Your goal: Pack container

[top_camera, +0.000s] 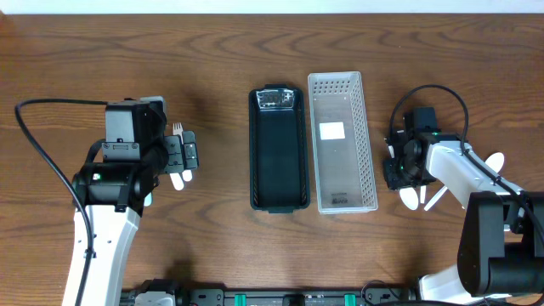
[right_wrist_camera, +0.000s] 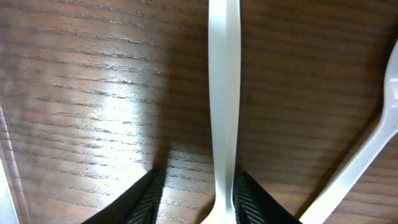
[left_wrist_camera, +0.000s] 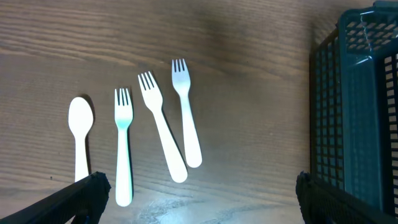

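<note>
white utensil (right_wrist_camera: 224, 93) is what the coming move turns on, and it lies right between the fingers of the right gripper (right_wrist_camera: 199, 190). in the right wrist view its slim handle runs straight up and down the frame, square across the line along which the jaws close. these jaws stand partly open. the handle sits hard beside one finger, with a clear strip of wood showing before the other, so we judge nothing is pinched yet. whether the handle touches the near finger we cannot tell. a straight close should catch it across its narrow width.

a second white utensil (right_wrist_camera: 373, 149) slants just off to one side, outside the jaws, near enough that we would watch for it being nudged.

further out, the clear basket (top_camera: 344, 174) lies just beside this gripper toward the table's middle, with the black basket (top_camera: 276, 161) next to it beyond. both look bare of cutlery, so packing seems barely begun.

the left gripper (left_wrist_camera: 199, 190) hangs wide open and holds nothing. below and ahead of it lie a spoon (left_wrist_camera: 81, 134) and three forks (left_wrist_camera: 160, 130), handles pointing roughly toward its fingers. the right arm is plainly the nearer one for the straddled utensil, and the left for that row.
</note>
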`<state>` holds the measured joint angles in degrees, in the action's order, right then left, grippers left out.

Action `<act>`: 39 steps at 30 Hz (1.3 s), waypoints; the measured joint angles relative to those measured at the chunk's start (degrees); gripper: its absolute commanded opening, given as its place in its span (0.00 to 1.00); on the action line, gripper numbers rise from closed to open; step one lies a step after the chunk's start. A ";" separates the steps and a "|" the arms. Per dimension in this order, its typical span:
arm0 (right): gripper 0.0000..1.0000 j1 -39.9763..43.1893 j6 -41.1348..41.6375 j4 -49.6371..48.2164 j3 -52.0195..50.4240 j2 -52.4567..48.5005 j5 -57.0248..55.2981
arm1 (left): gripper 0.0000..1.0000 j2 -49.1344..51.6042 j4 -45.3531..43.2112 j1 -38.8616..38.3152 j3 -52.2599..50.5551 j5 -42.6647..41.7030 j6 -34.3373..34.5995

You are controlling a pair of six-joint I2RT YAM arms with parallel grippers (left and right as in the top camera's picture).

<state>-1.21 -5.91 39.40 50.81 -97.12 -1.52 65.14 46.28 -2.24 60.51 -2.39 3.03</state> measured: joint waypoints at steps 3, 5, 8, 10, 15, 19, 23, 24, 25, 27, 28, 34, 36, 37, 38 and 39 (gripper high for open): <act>0.27 0.00 -0.15 0.00 0.00 0.00 0.00 | 0.98 0.00 0.07 0.00 0.00 0.00 0.00; 0.26 0.00 0.02 0.00 -0.02 0.00 0.00 | 0.98 0.00 0.07 0.00 0.00 0.00 0.00; 0.22 0.00 0.00 0.00 -0.04 0.00 0.00 | 0.98 0.00 0.09 0.00 0.00 0.00 0.00; 0.17 0.00 -0.04 -0.02 -0.04 0.00 0.00 | 0.98 0.00 0.09 0.00 0.00 0.00 0.00; 0.13 0.00 0.02 -0.09 -0.04 0.00 0.00 | 0.98 0.00 0.13 0.00 0.00 0.00 0.00; 0.01 0.00 -0.07 -0.28 -0.04 0.00 -0.02 | 0.98 0.00 0.15 0.00 0.00 0.00 0.00; 0.01 0.00 0.09 -0.55 -0.04 0.00 0.00 | 0.98 0.00 0.20 0.00 0.00 0.00 0.00; 0.01 0.00 0.11 -0.61 -0.04 0.00 0.00 | 0.98 0.00 0.22 0.00 0.00 0.00 0.00; 0.01 0.00 0.28 -0.79 -0.04 0.00 0.00 | 0.98 0.00 0.20 0.00 0.00 0.00 0.00; 0.01 0.00 0.68 -1.27 -0.04 0.00 0.00 | 0.98 0.00 0.20 0.00 0.00 0.00 0.00; 0.01 0.00 0.92 -1.49 -0.04 0.00 -0.02 | 0.98 0.00 0.20 0.00 0.00 0.00 0.00; 0.01 0.00 2.95 -0.68 1.03 0.00 -0.02 | 0.98 0.00 0.22 0.00 0.00 -0.02 0.00; 0.01 0.00 3.82 1.49 3.87 0.15 0.00 | 0.98 0.00 0.22 0.00 0.00 -0.02 0.00; 0.01 0.00 4.48 2.93 6.58 0.50 0.00 | 0.98 0.00 0.24 0.00 0.00 -0.02 0.00; 0.01 0.00 5.09 3.65 8.85 0.90 0.02 | 0.98 0.00 0.24 0.00 0.00 -0.02 0.00; 0.01 -0.04 5.90 4.79 12.04 1.62 0.00 | 0.98 0.00 0.24 0.00 0.00 -0.02 0.00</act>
<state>-1.26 -0.01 44.18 62.85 -95.50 -1.52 65.14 46.52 -2.24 60.51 -2.42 3.03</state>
